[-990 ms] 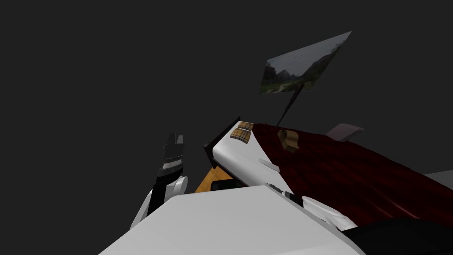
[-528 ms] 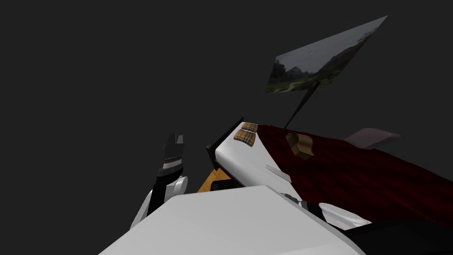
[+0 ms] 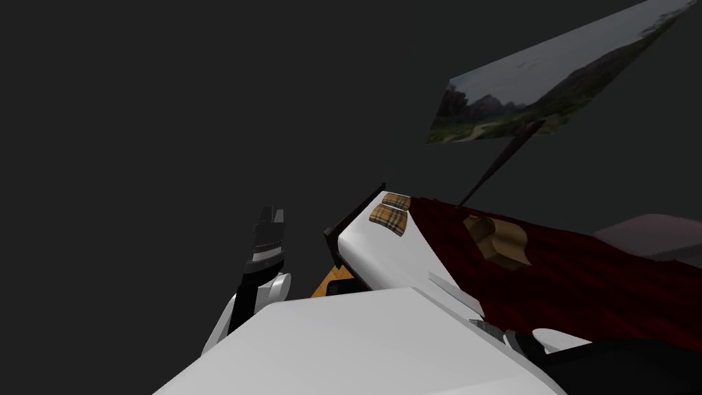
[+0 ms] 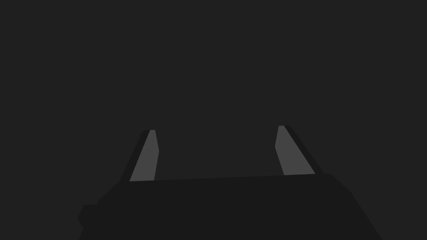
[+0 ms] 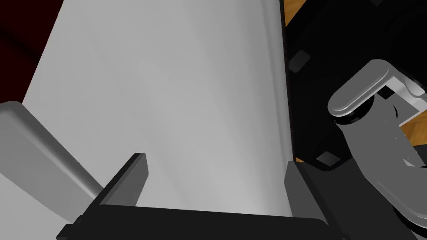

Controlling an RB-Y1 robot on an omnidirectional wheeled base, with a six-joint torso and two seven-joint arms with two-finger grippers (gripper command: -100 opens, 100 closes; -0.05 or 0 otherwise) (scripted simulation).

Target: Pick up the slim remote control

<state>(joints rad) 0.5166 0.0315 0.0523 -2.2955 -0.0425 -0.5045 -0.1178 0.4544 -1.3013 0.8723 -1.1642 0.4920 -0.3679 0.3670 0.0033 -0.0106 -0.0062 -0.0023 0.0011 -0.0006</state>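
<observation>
One slim remote on the white sheet, two plaid pillows at its 11 o'clock.
The left gripper and right gripper are being held open; the remote is lying just outside one right finger.

Your right gripper hangs over the white bed sheet with its fingers spread wide and only sheet between them. The slim grey remote lies on the sheet just outside one finger, near the dark red blanket. Past the sheet's other edge you see the black bed frame and a strip of wooden floor.
</observation>
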